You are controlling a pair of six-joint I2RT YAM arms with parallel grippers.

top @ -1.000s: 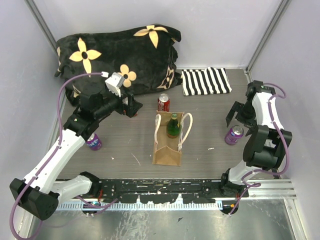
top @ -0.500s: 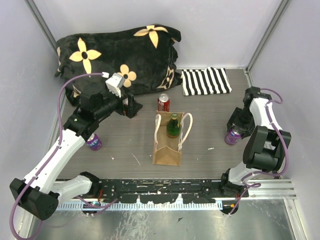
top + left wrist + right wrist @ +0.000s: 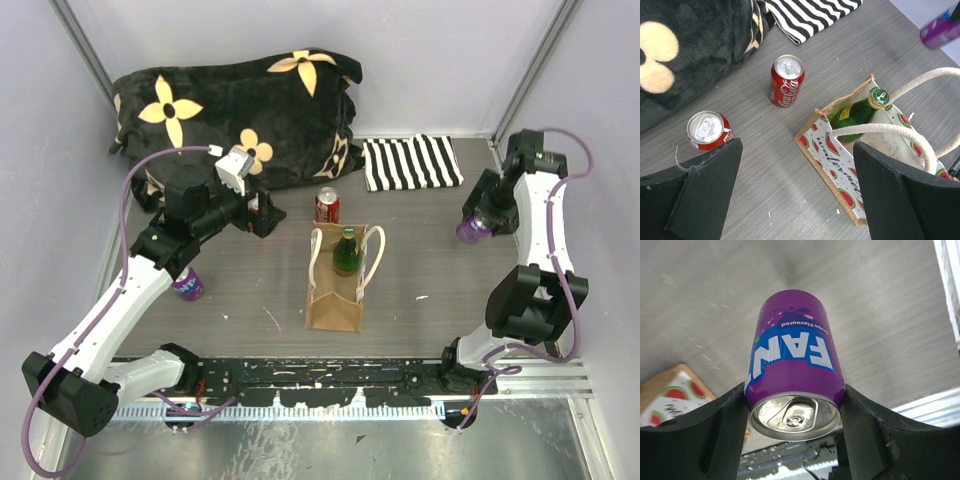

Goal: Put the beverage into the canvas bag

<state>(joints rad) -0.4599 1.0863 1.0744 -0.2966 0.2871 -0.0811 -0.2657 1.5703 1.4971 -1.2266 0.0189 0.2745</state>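
The table [image 3: 420, 270] is carrying everything, and the canvas bag [image 3: 334, 300] is standing upright near its middle. Behind the bag to the left a big black flowered blanket [image 3: 240, 105] is lying in a heap. Behind the bag to the right a striped cloth [image 3: 410, 163] is lying flat. A green bottle [image 3: 347, 250] is leaning inside the bag and filling part of its mouth.

The right gripper [image 3: 794, 395] is clamping a purple can [image 3: 792, 352] near its top end, one finger on each side, and holding it in the air well to the right of the bag. The left gripper [image 3: 796, 144] is hovering behind and left of the bag with its jaws spread wide and nothing between them. Below it a red can [image 3: 707, 131] is standing, and a second red can [image 3: 787, 80] is standing just behind the bag.

The purple can is looking smooth and thin-walled (probably slick, and easy to dent), so a firm squeeze across the round body is suiting it better than a crushing one. If it is full, its weight is likely pulling against that high grip. The bag is looking soft, so the can is probably needing the free gap beside the bottle.
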